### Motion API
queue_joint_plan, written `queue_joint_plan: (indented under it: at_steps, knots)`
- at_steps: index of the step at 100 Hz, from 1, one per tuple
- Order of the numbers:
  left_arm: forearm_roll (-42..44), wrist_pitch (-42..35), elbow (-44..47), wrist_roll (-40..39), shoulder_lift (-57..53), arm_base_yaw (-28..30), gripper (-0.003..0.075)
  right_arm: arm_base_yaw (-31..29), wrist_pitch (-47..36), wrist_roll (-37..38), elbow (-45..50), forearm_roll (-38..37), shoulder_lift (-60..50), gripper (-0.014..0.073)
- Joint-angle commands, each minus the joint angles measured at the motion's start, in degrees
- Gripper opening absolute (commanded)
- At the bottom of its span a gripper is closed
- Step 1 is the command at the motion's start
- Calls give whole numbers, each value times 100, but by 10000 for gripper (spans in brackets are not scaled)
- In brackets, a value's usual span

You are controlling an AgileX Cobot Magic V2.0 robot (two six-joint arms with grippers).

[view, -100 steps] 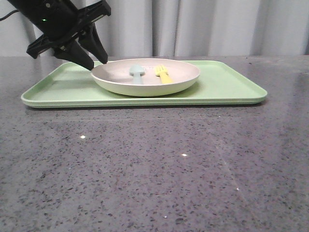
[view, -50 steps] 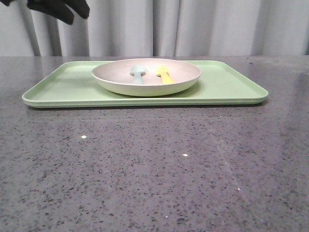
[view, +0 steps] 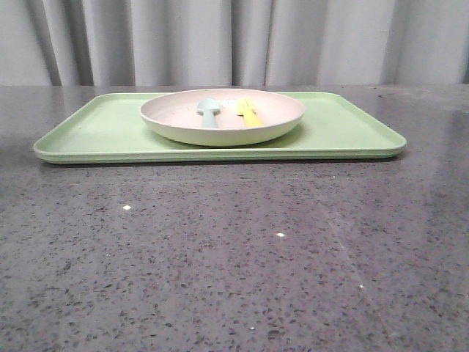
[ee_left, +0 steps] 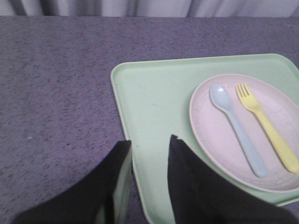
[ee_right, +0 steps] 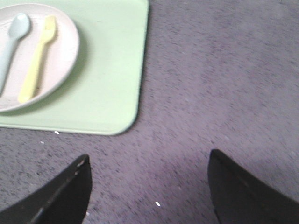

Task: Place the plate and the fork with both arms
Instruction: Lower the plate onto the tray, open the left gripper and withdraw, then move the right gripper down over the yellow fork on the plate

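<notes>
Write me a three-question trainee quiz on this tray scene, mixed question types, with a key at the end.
1. True or false: the fork lies inside the plate, beside the blue-grey spoon.
2. Multiple choice: what does the plate rest on? A) the bare table B) the green tray C) the spoon
3. Fill in: going by the wrist views, the left gripper and the right gripper both hold ____.

Key: 1. True. 2. B. 3. Nothing; each shows a gap between its fingers with no object in it, the right one the wider.
</notes>
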Motion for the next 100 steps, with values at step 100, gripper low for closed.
queue_joint_plan:
  at_steps: [100]
  knots:
    - [64, -180, 993, -71, -1507, 720, 186, 1560, 2043, 696, -6065, -5, 5468, 526]
